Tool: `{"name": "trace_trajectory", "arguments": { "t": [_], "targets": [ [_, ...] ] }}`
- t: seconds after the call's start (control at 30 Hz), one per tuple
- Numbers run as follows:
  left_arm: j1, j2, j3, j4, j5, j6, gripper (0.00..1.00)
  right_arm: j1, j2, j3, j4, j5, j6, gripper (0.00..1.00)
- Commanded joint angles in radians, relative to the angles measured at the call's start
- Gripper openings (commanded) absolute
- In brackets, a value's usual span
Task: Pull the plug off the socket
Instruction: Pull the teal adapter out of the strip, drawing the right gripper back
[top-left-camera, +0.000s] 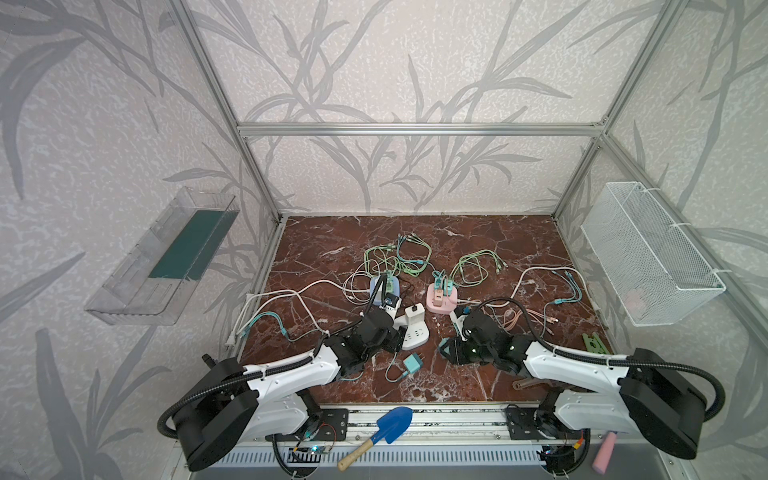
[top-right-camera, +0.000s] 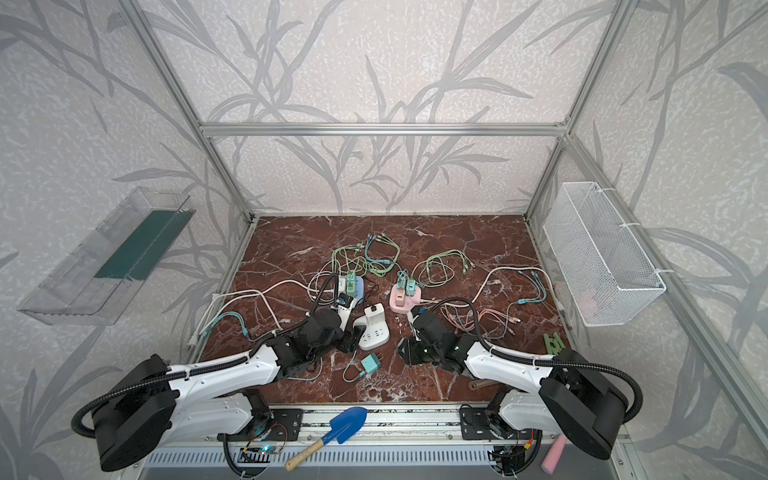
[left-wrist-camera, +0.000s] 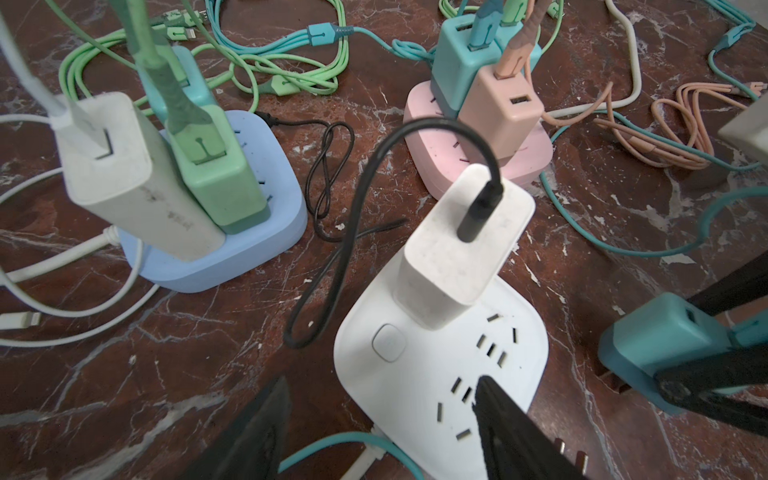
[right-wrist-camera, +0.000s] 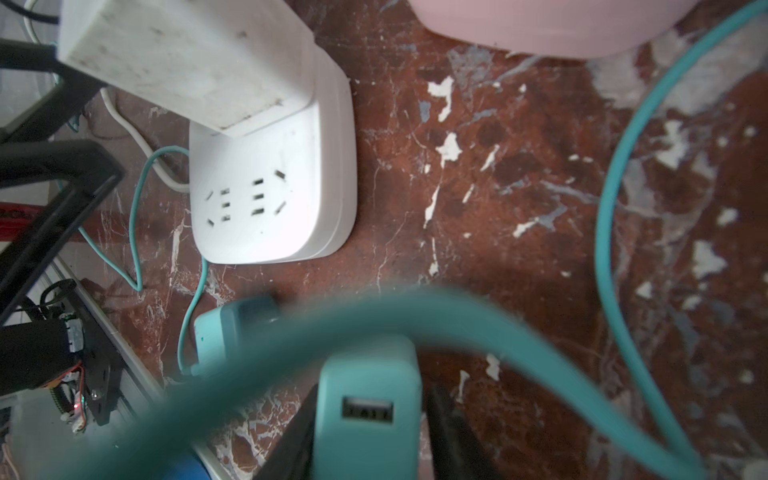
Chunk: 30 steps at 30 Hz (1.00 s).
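We see the right gripper (right-wrist-camera: 372, 397) with the teal square USB plug (right-wrist-camera: 370, 365) between its jaws. The jaws stand slightly apart, with a thin gap on one side of the plug, so no firm clamp. The plug is out of the white rounded-square socket block (top-left-camera: 415, 334), just beside it, near the middle of the front edge of the red-brown marble bench (top-left-camera: 498, 245). The left gripper (left-wrist-camera: 380, 382) has its jaws wide and holds nothing; one finger (left-wrist-camera: 511, 428) is over the socket block's face. A white charger cube (left-wrist-camera: 457, 249) stands plugged into the block.
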Motion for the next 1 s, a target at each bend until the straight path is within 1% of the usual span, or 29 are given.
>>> {"name": "trace_trajectory", "arguments": {
  "t": [0.0,0.23,0.33,0.37,0.5,0.73,0.83,0.97],
  "targets": [
    [0.003,-0.02,-0.008,-0.005,-0.017,-0.011,0.71,-0.028,0.002,0.015,-0.088,-0.02,0.02,0.49],
    [0.003,-0.015,-0.005,-0.01,-0.027,-0.013,0.72,-0.072,-0.027,0.038,-0.213,-0.01,0.019,0.57],
    [0.003,-0.009,0.0,-0.023,-0.038,-0.019,0.72,-0.087,-0.054,0.037,-0.241,0.005,0.031,0.63],
    [0.003,-0.007,0.003,-0.026,-0.037,-0.021,0.72,-0.101,-0.065,0.035,-0.244,-0.003,0.038,0.63],
    [0.003,0.007,0.015,-0.041,-0.034,-0.028,0.72,-0.165,-0.091,0.04,-0.258,-0.101,0.038,0.67],
    [0.003,0.008,0.022,-0.048,-0.043,-0.03,0.72,-0.199,-0.115,0.088,-0.377,-0.148,-0.008,0.68],
    [0.003,0.0,0.026,-0.065,-0.062,-0.031,0.72,-0.221,-0.136,0.108,-0.453,-0.141,-0.038,0.68],
    [0.003,-0.007,0.024,-0.077,-0.075,-0.036,0.72,-0.268,-0.182,0.104,-0.503,-0.135,-0.062,0.68]
  ]
}}
